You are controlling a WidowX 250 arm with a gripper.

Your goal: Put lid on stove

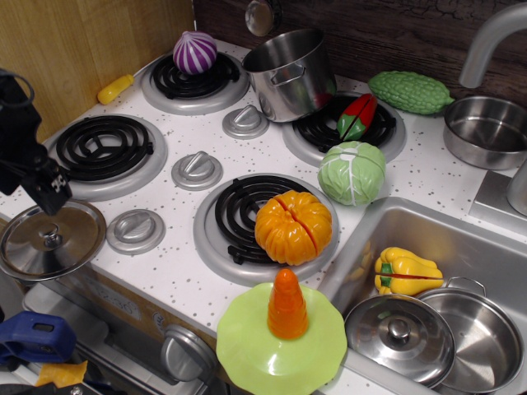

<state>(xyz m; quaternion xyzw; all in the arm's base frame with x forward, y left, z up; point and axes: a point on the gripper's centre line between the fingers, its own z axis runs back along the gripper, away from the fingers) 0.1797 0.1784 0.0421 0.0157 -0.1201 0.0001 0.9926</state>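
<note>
**Lid sits right under the hand, empty burner just behind it**

The lid (51,239) is found at the front-left corner of the stove (177,271), lying flat with its small knob pointing up and its rim hanging a little over the front edge of the white speckled top. Being round, no long axis has to be lined up, so the knob in the middle is the only thing that really needs to be aimed at.

The hand (51,191) is seen just above and slightly behind the lid, its dark tip overlapping the lid's back rim in the picture. Whether contact is made can't be told from this one angle. Nothing appears to be held, and how far the fingers are spread can't be made out either, since the hand reads as a dark block.

So the lid lies just forward of and below the hand, toward the front edge. A short drop onto the knob is probably all that's called for.

Directly behind the lid, the front-left burner (103,148) is bare, and it's the nearest free spot. The grey knob (136,230) sits just beside the lid on the right. The middle burner is taken up by the orange pumpkin (294,227).
</note>
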